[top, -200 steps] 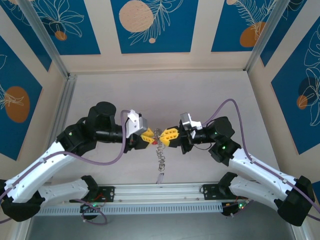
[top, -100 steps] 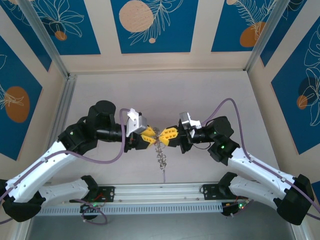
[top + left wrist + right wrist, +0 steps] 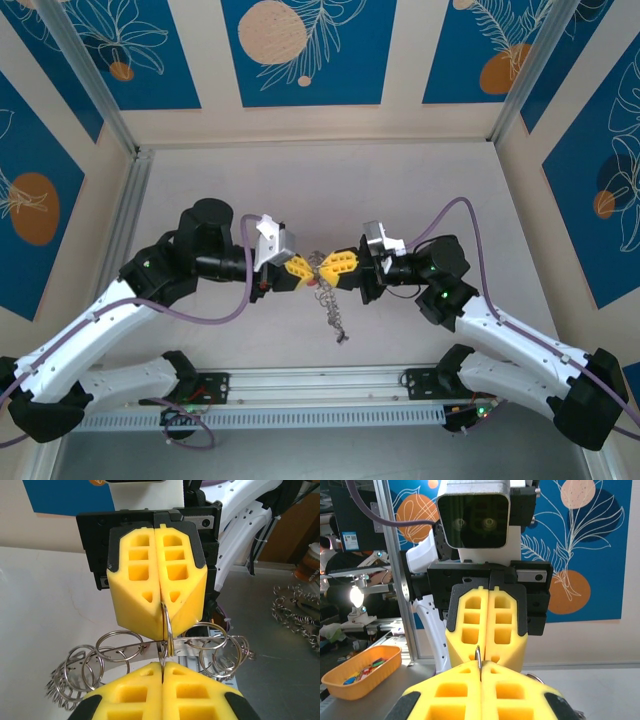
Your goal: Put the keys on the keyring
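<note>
My left gripper [image 3: 302, 270] and right gripper [image 3: 334, 266] meet tip to tip above the table, both shut. Between them hangs the keyring [image 3: 326, 300], its silver loops trailing down in a chain. In the left wrist view the keyring's flat grey strip [image 3: 131, 651] lies crosswise, fringed with wire loops. My left gripper [image 3: 163, 664] pinches a small loop under that strip. The right gripper [image 3: 164, 626] opposite grips a larger loop [image 3: 169, 630]. In the right wrist view my right gripper [image 3: 480, 666] clamps a thin loop edge-on, facing the left gripper [image 3: 486, 652]. A tiny red speck [image 3: 313, 283], possibly the key, sits below the fingertips.
A heap of loose silver loops [image 3: 296, 615] lies on the table to the right in the left wrist view. An orange tray [image 3: 362, 672] of coloured bits stands off to the side. An aluminium rail [image 3: 320, 381] runs along the near edge.
The hanging chain of loops has swung; its lower end moved right and up. My left gripper closed and my right stayed shut, the two still tip to tip, shifting only slightly.
</note>
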Robot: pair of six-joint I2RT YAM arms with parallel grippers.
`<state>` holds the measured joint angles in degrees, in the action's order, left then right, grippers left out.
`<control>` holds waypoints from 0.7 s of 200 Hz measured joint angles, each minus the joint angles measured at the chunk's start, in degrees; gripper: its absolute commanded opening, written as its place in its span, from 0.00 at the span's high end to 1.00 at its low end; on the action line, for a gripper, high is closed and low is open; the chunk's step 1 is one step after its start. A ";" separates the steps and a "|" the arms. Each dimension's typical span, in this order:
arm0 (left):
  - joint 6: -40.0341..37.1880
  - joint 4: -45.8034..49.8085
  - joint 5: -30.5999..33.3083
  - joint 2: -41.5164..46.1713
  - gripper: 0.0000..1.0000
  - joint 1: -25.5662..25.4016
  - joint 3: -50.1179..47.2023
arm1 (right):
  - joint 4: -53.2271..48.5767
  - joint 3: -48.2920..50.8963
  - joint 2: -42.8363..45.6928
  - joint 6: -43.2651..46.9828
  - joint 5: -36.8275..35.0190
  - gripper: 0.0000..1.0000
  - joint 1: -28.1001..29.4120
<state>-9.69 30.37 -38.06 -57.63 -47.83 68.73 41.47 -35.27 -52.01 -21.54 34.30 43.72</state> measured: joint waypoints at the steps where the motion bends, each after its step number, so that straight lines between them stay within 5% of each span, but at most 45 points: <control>1: 0.02 -0.07 -0.04 -0.02 1.00 0.00 0.00 | 0.17 0.04 -0.04 -0.04 -0.04 1.00 0.04; 140: 3.06 -5.25 -3.67 -2.49 1.00 0.59 -1.20 | 8.63 0.90 -2.71 -3.61 -0.55 1.00 0.15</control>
<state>-6.63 25.12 -41.74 -60.12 -47.24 67.53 50.11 -34.37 -54.72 -25.15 33.76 43.88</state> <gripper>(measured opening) 0.050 0.042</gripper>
